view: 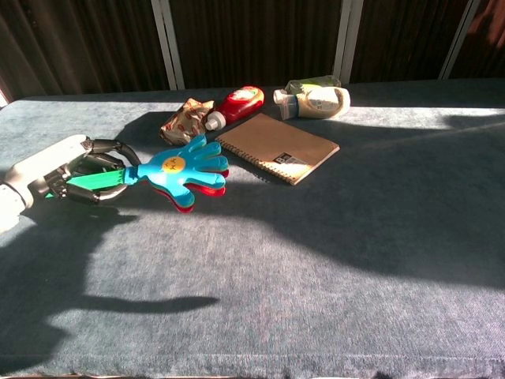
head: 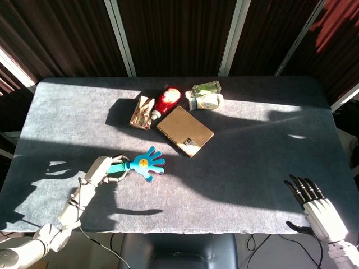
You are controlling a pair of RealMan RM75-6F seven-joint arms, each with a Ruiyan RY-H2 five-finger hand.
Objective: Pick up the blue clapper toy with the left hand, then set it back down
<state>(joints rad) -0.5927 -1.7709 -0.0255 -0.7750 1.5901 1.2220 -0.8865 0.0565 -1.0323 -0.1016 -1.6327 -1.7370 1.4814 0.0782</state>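
at the left edge of the grey table [view: 331, 260] the left hand [view: 55, 170] wraps its fingers [view: 102, 147] around the green handle of the blue clapper toy [view: 183, 167], holding it off the cloth (its shadow lies separately on the table below). the toy's long axis runs roughly left to right, handle toward the hand, its splayed blue palm pointing right and slightly away, toward the notebook [view: 278, 147]; red plates show beneath the blue one. behind it lie a crumpled snack packet [view: 184, 121], a red bottle [view: 237, 103] on its side and a pale bottle [view: 316, 101]. far right, near the table's front edge, the right hand [head: 320, 208] holds nothing, fingers spread.
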